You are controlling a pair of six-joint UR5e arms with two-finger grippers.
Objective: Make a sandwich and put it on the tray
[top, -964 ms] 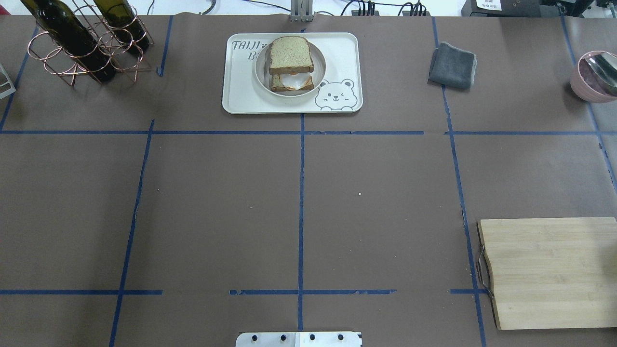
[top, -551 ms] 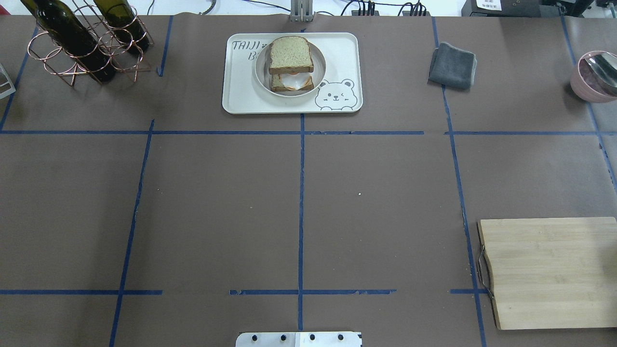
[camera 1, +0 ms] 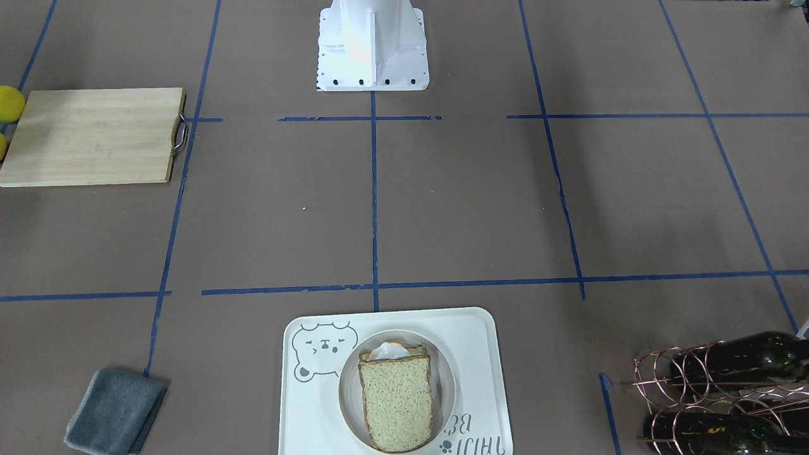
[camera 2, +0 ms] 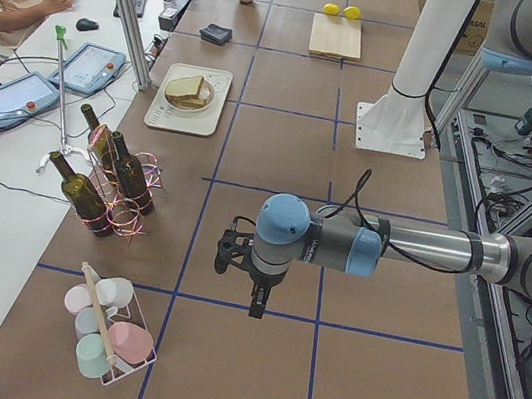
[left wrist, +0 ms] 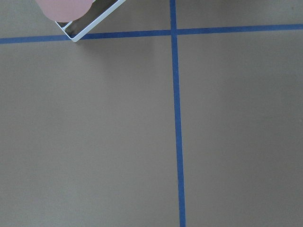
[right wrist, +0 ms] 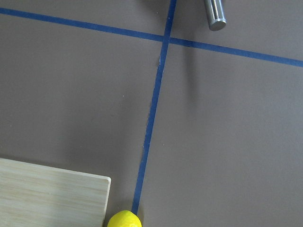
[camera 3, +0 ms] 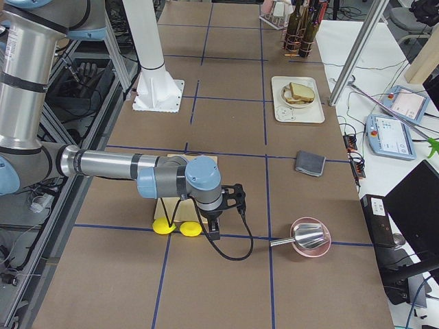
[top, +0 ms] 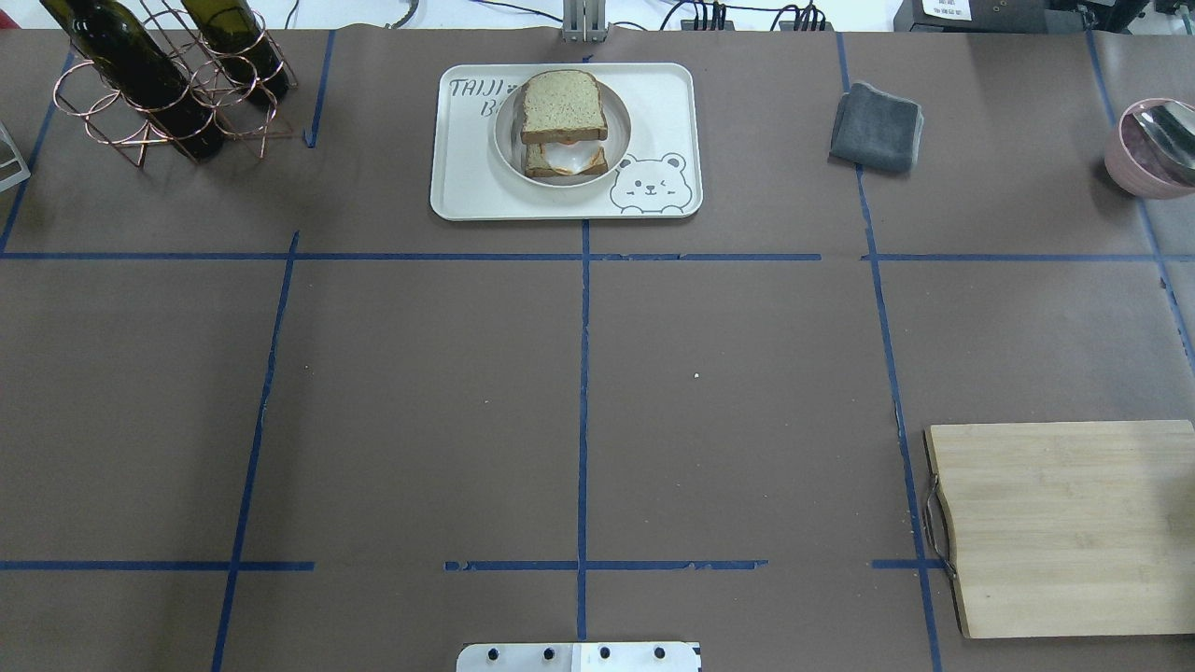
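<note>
The sandwich [top: 560, 107], two brown-crusted bread slices with a fried egg showing between them, lies on a small round plate [top: 501, 145] on the cream tray [top: 663, 103] with the bear drawing, at the table's far middle. It also shows in the front-facing view [camera 1: 397, 404] on the tray [camera 1: 480, 354]. My left gripper [camera 2: 252, 299] shows only in the left side view, far from the tray near the cup rack. My right gripper [camera 3: 214, 226] shows only in the right side view, by the lemons. I cannot tell whether either is open or shut.
A wooden cutting board [top: 1064, 527] lies at the near right, with two lemons [camera 3: 177, 227] beside it. A grey cloth [top: 876, 126] and a pink bowl with a ladle [top: 1153, 149] are at the far right. A wine bottle rack [top: 159, 84] stands far left, a cup rack [camera 2: 109, 327] beyond it.
</note>
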